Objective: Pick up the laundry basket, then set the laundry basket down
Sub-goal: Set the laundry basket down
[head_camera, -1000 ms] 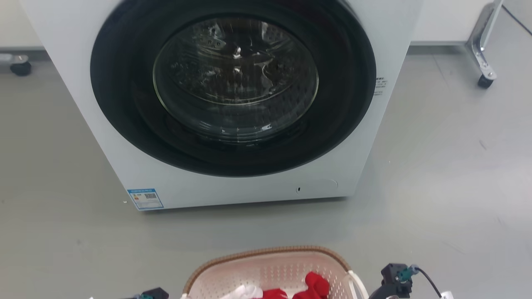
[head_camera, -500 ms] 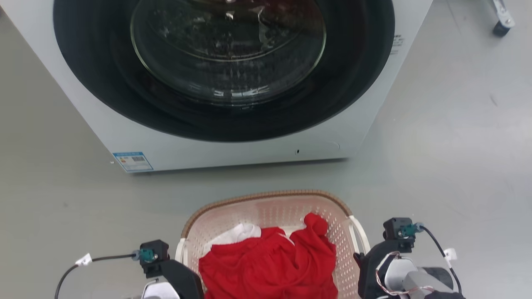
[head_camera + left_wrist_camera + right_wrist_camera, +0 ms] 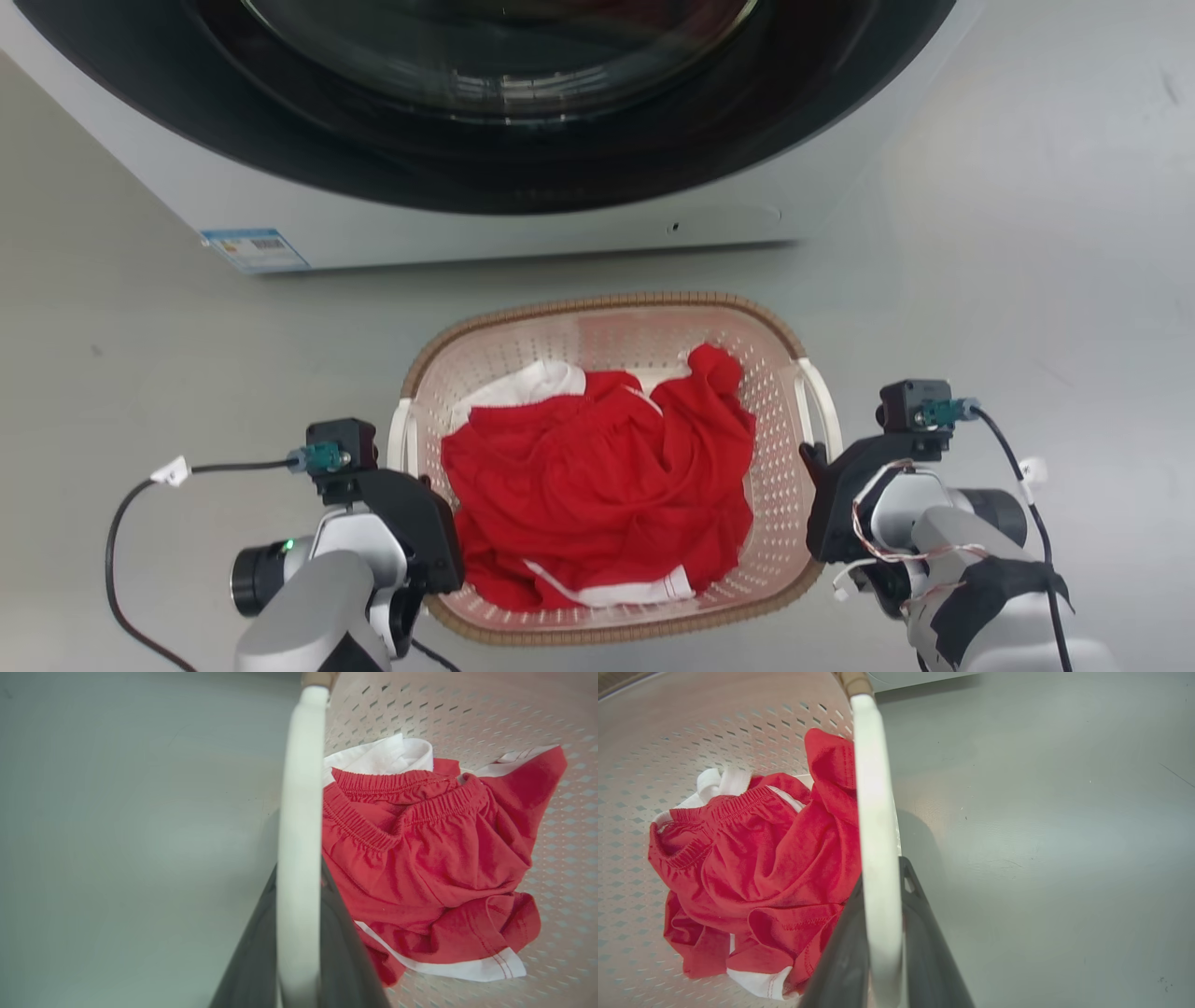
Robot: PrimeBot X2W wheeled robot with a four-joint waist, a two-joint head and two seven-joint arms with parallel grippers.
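Two handles held, light load

Both white handles are clamped: the left handle (image 3: pixel 299 788) by the left gripper (image 3: pixel 422 523), the right handle (image 3: pixel 875 802) by the right gripper (image 3: pixel 826 504). The basket (image 3: pixel 597 303) is seen before the washer (image 3: pixel 467 224); whether it is clear of the floor (image 3: pixel 980 308) cannot be told. Thin perforated plastic and a few clothes (image 3: pixel 597 485) suggest a light, slightly flexible load, best kept level

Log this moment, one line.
left gripper: jaws shut on left handle | right gripper: jaws shut on right handle | basket: red clothes inside
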